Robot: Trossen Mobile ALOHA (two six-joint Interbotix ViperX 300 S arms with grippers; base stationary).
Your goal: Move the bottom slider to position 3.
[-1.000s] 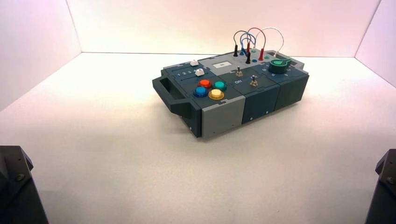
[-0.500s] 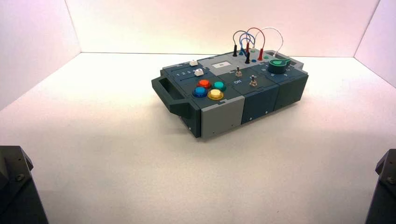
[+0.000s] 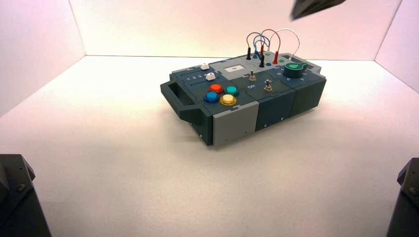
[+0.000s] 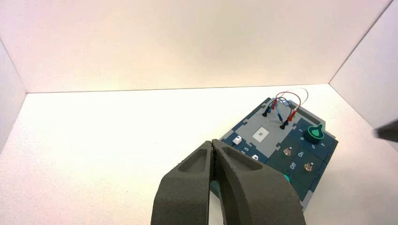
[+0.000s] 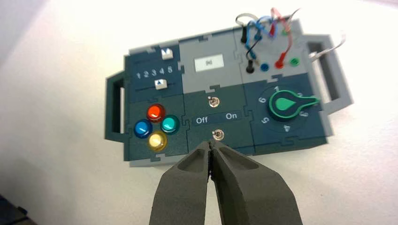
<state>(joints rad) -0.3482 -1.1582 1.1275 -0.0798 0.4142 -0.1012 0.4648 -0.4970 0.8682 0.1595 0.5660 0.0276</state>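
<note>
Two hands hang above the white surface, each with its dark fingers pressed together and clamped on nothing. The right hand hovers high over the dark teal and grey box, above the edge nearest the two small metal toggle switches; in the high view only a dark tip of it shows near the top edge. The left hand hovers off to the box's side, well apart from it. The bottom slider, a small white blocky knob in a thin dark slot, sits just below the printed scale, under the numeral 4, one step past position 3. A matching white knob sits above the scale. Four round coloured buttons cluster beside the slider.
</note>
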